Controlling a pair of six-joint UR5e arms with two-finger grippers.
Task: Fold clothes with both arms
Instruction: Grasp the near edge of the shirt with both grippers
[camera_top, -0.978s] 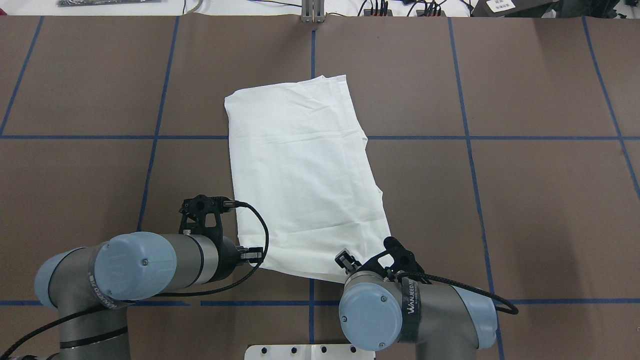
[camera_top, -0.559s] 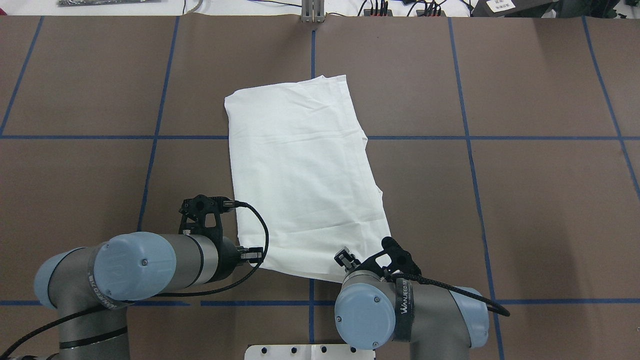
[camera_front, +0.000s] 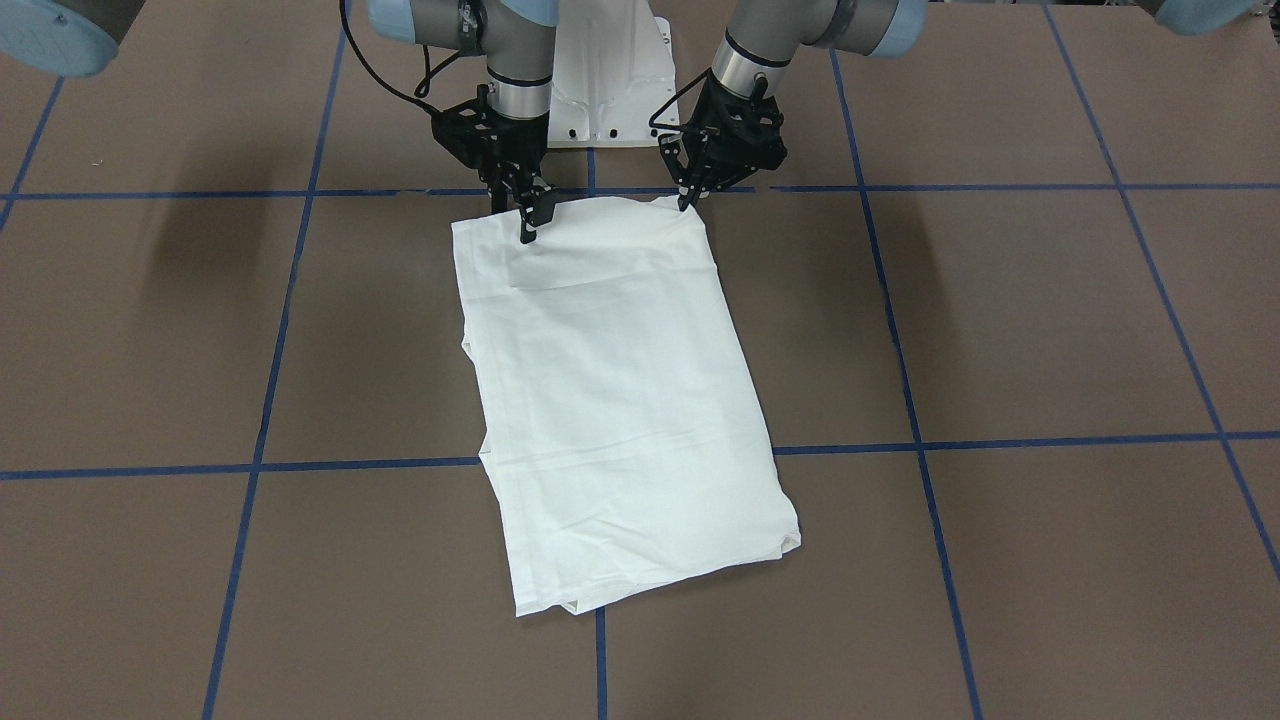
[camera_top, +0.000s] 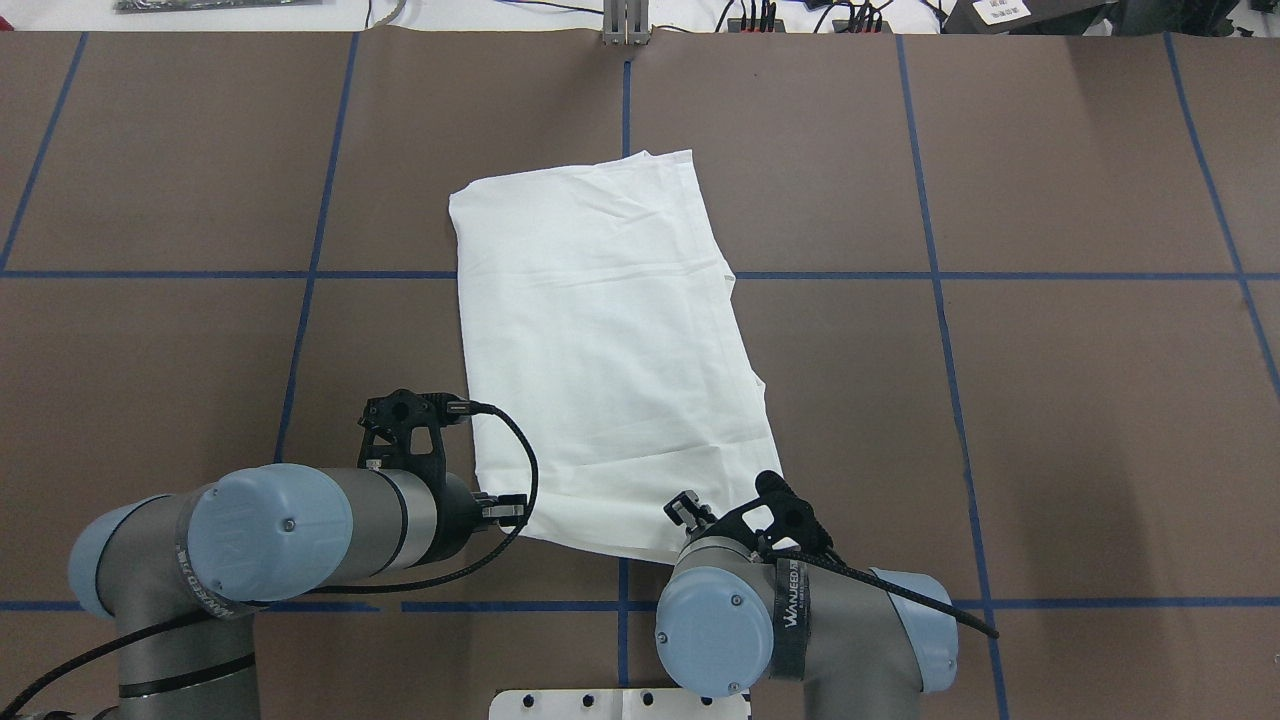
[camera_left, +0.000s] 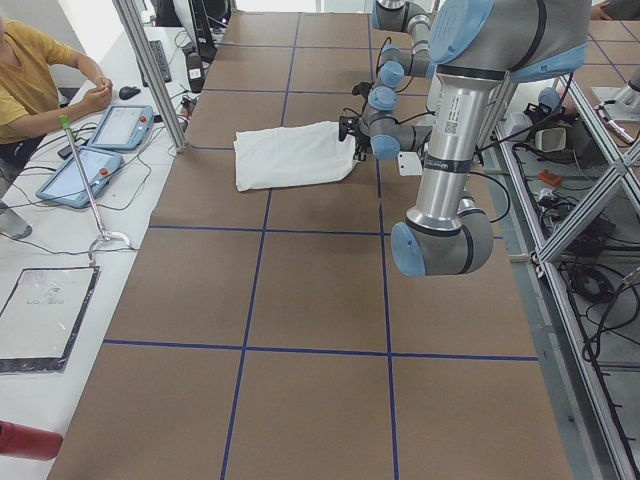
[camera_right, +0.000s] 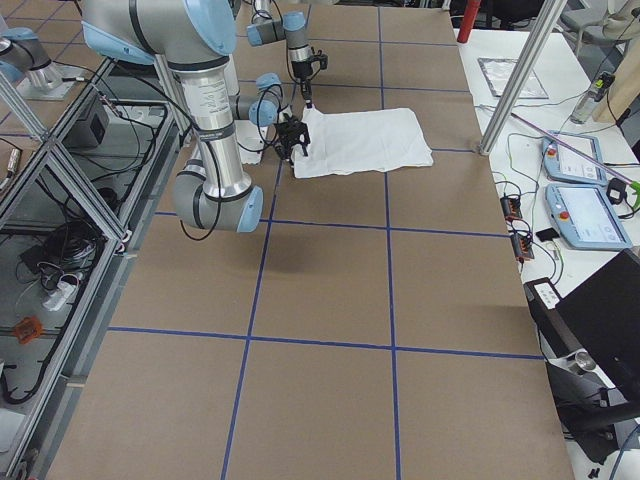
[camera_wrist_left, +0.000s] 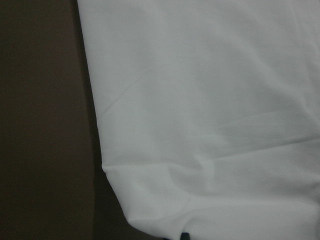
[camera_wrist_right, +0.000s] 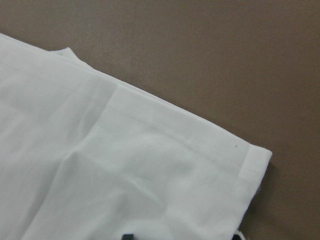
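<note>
The white T-shirt (camera_front: 620, 400) lies folded into a long rectangle in the middle of the table, and also shows in the overhead view (camera_top: 600, 350). No print or label shows. My left gripper (camera_front: 688, 200) is down at the shirt's near corner on my left. In the left wrist view the cloth (camera_wrist_left: 200, 100) puckers toward one dark fingertip at the bottom edge, so it looks shut on the cloth. My right gripper (camera_front: 527, 225) is over the other near corner. In the right wrist view two tips stand apart above the hemmed corner (camera_wrist_right: 240, 165), so it is open.
The white pedestal (camera_front: 600, 90) stands just behind the shirt's near edge, between the arms. Blue tape lines (camera_top: 930, 275) cross the brown table. An operator (camera_left: 30, 90) sits with tablets (camera_left: 95, 165) at the far side.
My right arm has swung a little leftward, and its gripper has crept along the shirt's near edge. My left arm and the shirt have not moved.
</note>
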